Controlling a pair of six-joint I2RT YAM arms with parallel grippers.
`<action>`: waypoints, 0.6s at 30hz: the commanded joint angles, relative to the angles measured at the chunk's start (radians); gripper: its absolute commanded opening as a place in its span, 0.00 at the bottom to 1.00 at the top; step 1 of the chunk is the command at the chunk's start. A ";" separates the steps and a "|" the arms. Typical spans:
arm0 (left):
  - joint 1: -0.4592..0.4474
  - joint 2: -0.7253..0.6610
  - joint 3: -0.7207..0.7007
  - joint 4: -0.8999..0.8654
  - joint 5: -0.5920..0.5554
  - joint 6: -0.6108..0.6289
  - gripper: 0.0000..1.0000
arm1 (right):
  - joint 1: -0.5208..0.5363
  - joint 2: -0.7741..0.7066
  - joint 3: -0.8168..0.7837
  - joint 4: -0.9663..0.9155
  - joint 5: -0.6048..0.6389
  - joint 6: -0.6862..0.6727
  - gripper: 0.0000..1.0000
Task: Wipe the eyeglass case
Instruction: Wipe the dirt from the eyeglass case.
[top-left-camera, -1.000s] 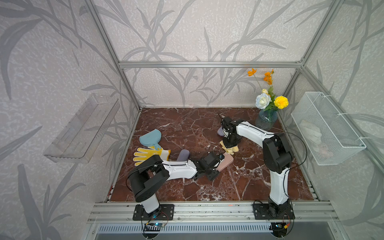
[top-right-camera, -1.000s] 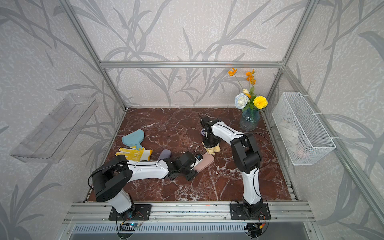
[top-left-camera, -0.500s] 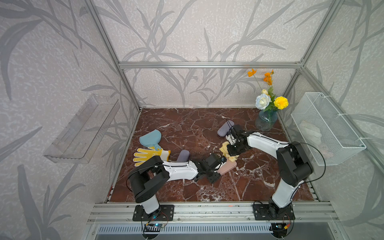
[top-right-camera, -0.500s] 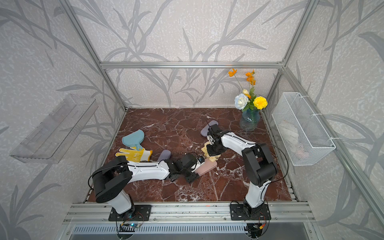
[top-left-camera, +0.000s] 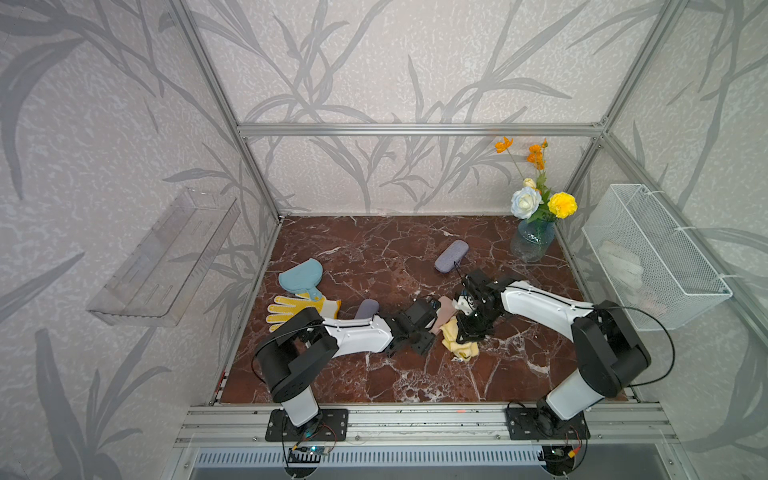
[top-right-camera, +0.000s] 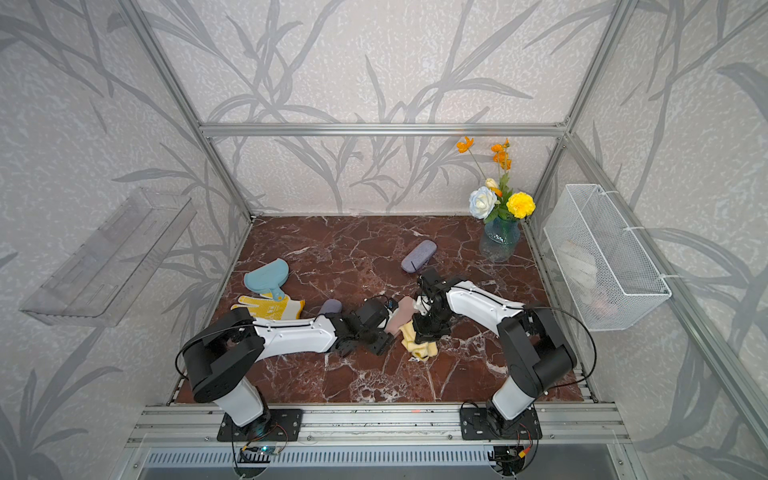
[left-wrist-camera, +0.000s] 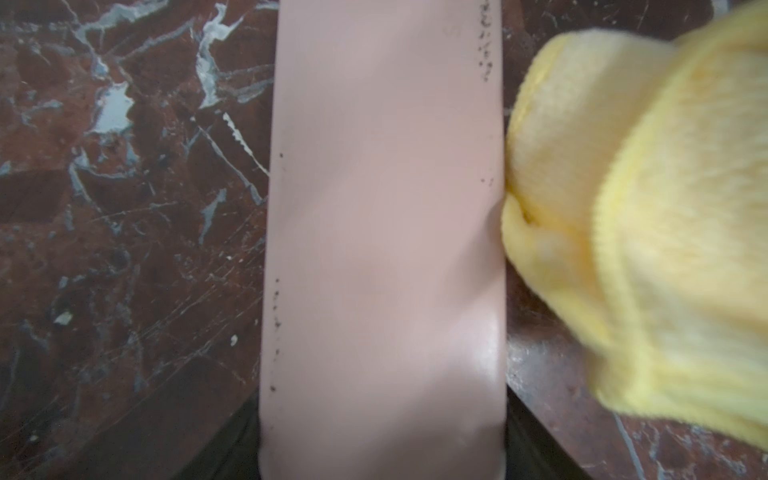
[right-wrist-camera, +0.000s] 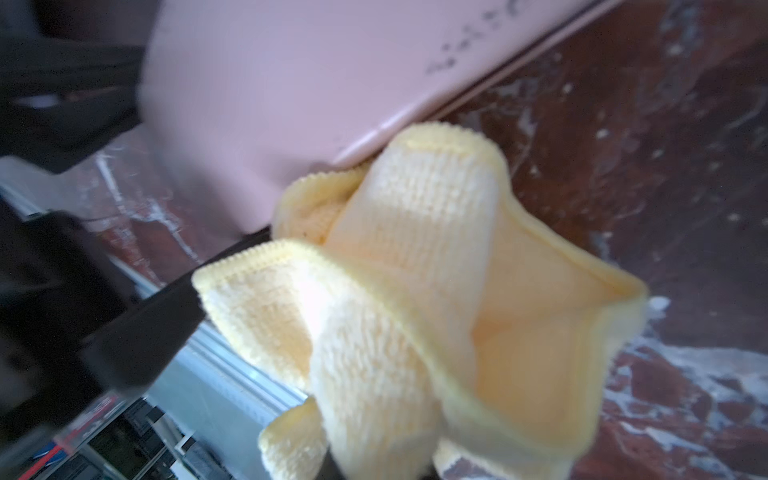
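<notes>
Noted from the front rail: the pink, rounded-oblong eyeglass case (top-left-camera: 444, 315) sits just toward 6 o'clock of centre on the red-brown marble tabletop (top-left-camera: 365, 249). One end is clamped by the left hand (top-left-camera: 430, 323), which reaches in from 8 o'clock. The right hand (top-left-camera: 465, 332) points down, closed on a bunched yellow microfibre cloth (top-left-camera: 455, 341). The cloth touches the case's long edge at 4 o'clock. Dark specks line the case's edges.

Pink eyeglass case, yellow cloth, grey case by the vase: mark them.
pink eyeglass case (left-wrist-camera: 382, 232): left wrist view, top face.
yellow cloth (right-wrist-camera: 415, 282): right wrist view, central fold.
grey case (top-left-camera: 451, 256): a top view, lid centre.
</notes>
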 joint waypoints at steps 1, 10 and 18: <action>0.029 0.030 -0.016 -0.119 0.083 -0.023 0.00 | -0.100 -0.057 0.023 -0.065 0.053 0.045 0.00; 0.083 0.038 0.039 -0.165 0.435 -0.034 0.00 | -0.133 0.078 0.159 -0.003 0.415 0.153 0.00; 0.142 0.076 0.037 -0.109 0.634 -0.082 0.00 | 0.057 0.118 0.195 0.078 0.483 0.238 0.00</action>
